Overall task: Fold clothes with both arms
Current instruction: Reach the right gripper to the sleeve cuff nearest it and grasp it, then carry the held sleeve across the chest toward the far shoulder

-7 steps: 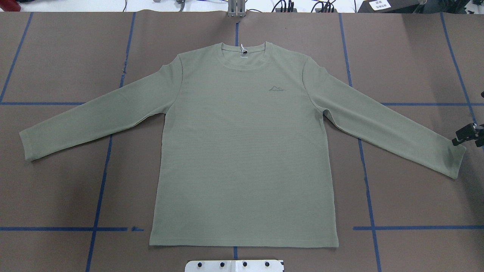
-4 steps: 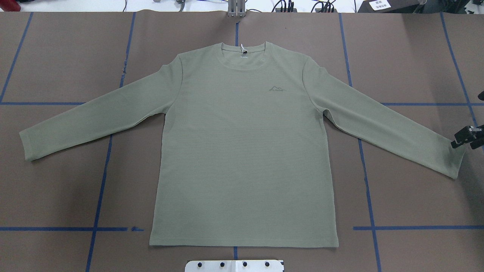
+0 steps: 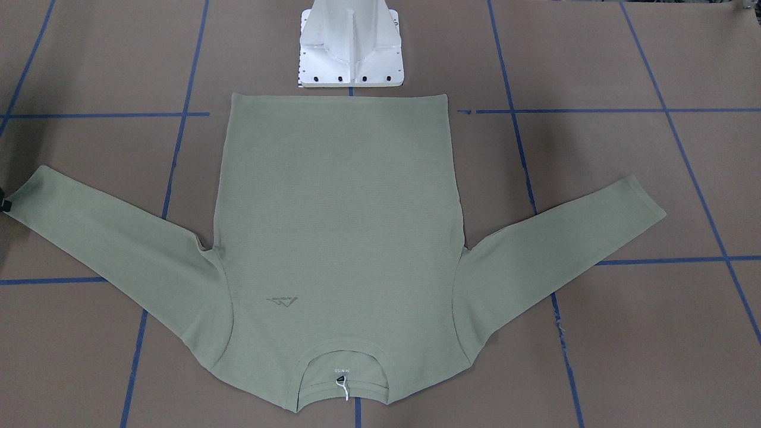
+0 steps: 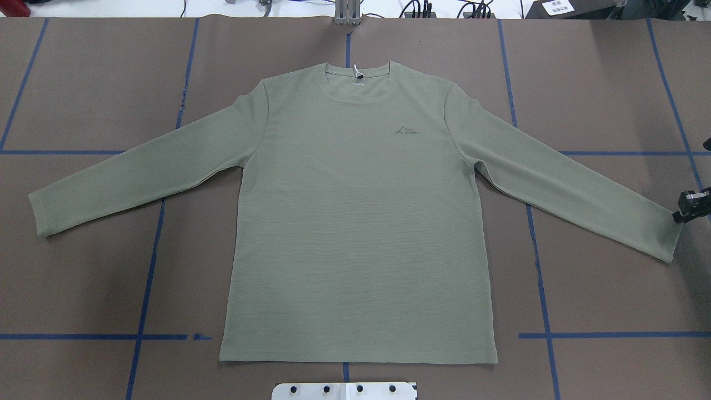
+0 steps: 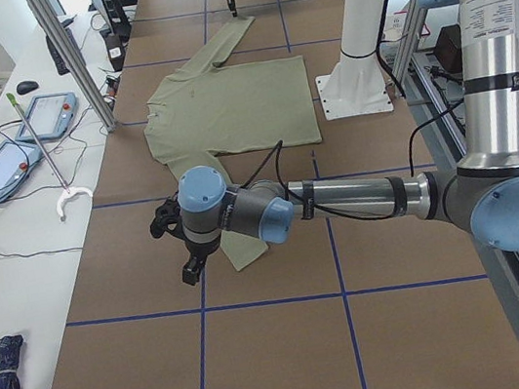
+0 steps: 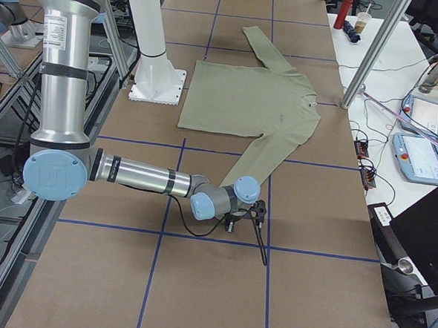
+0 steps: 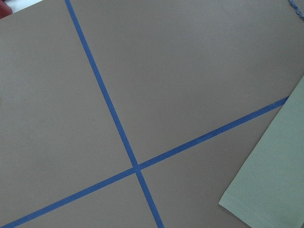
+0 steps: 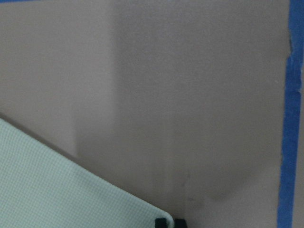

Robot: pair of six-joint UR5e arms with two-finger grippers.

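**A:** Where is the right gripper (image 4: 686, 210)?

**B:** Low over the counter (image 4: 83, 278), with its tips touching the right-hand cuff (image 4: 669, 236) at the end of the sleeve. Its wrist camera catches only the very tips at the cuff corner. The jaws are nearly shut, but I cannot tell whether they are pinched on fabric.

**A:** And the left gripper (image 5: 190, 267)?

**B:** Only the side camera shows it. It hangs well above the counter near the left-hand cuff (image 4: 38, 214), not on it. I cannot tell whether it is spread or closed.

**A:** Which step is this?

**B:** The very first, I'd judge: only the right arm is down at a sleeve end. Nothing is folded yet.

**A:** What does the next move need?

**B:** Each gripper has to pinch its cuff through both layers. It must go low enough to catch the thin knit without digging into the counter. Then it lifts and carries the sleeve inward across the chest. The left one must still reach its cuff.

**A:** And the shirt (image 4: 355, 233) itself?

**B:** It is sage-green and long-sleeved, lying flat and face up in the middle of the counter. The sleeves are spread wide and slant toward the hem (image 4: 355, 358), which lies nearest the white pedestal (image 3: 351, 47). The collar (image 4: 358, 97) points away from the robot. The fabric is smooth, with hardly a wrinkle. There is a small tonal logo (image 4: 407, 131) on the chest and a white label (image 4: 356, 75) with a string tag at the neck.
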